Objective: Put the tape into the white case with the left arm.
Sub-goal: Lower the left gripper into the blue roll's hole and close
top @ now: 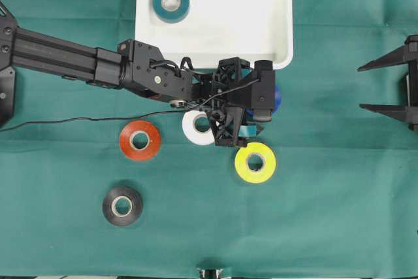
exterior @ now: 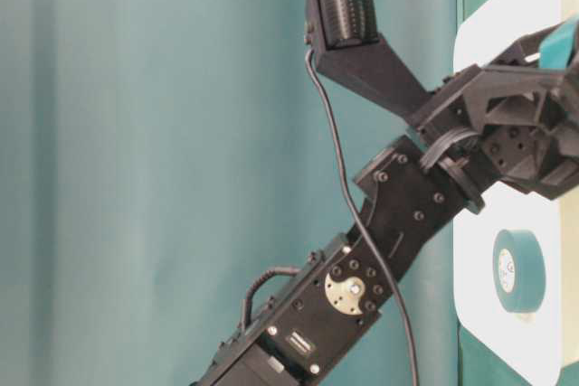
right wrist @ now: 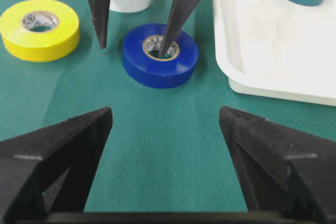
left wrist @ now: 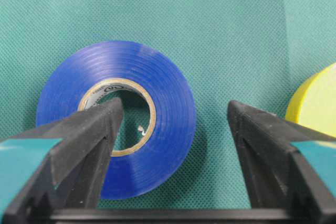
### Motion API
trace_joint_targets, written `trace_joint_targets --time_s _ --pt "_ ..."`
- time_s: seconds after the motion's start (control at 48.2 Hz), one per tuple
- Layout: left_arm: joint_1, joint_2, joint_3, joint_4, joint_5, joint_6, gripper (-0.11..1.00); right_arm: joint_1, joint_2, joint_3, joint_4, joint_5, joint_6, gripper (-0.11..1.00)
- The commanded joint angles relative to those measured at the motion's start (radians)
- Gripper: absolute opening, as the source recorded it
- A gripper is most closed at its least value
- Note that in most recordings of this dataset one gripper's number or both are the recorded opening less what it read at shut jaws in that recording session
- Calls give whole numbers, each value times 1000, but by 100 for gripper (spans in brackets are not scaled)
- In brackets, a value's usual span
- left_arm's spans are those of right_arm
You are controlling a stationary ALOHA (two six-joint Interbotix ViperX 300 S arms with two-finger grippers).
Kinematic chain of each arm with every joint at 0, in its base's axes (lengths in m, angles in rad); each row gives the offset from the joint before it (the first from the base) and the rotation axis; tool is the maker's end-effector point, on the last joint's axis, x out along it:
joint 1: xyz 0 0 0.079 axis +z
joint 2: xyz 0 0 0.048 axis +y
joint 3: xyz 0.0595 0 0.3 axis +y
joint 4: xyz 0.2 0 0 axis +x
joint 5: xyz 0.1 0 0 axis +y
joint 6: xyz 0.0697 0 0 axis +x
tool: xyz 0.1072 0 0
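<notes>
A blue tape roll [left wrist: 168, 129] lies flat on the green cloth, just below the white case [top: 215, 31]. My left gripper [left wrist: 176, 106] stands open astride the roll's wall. One finger [right wrist: 176, 14] reaches down into the cardboard core. The other finger [right wrist: 100, 9] hangs outside the roll with a gap of cloth between them. From overhead the left arm hides most of the blue roll [top: 278, 98]. A teal tape roll [top: 171, 3] lies inside the case. My right gripper [right wrist: 165, 116] is open and empty at the table's right side.
White tape [top: 194, 129], yellow tape [top: 255, 162], orange tape [top: 140, 140] and black tape [top: 123, 205] lie on the cloth. The yellow roll [right wrist: 39, 30] sits close beside the outer finger. The case's rim [right wrist: 273, 90] is right next to the blue roll.
</notes>
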Motion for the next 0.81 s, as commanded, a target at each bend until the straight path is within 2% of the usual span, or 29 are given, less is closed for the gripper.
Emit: trace_joint_targets --time_s 0.0,0.125,0.249,0.291,0.581,0.789 --pt "2 -17 -21 0 -3 0 78 0 6 -12 0 -11 2 86" --pt "2 -17 -20 2 -2 2 64 0 6 -12 0 -9 2 86" --pt "2 -18 -21 2 3 2 32 0 6 -11 0 -9 2 86" --pt "2 -18 -21 2 6 2 26 0 6 -12 0 -9 2 86" --pt "0 -37 -23 2 35 2 26 0 6 -12 0 -9 2 86" --pt "-31 -78 -25 0 40 0 26 -2 6 -11 0 -9 2 86"
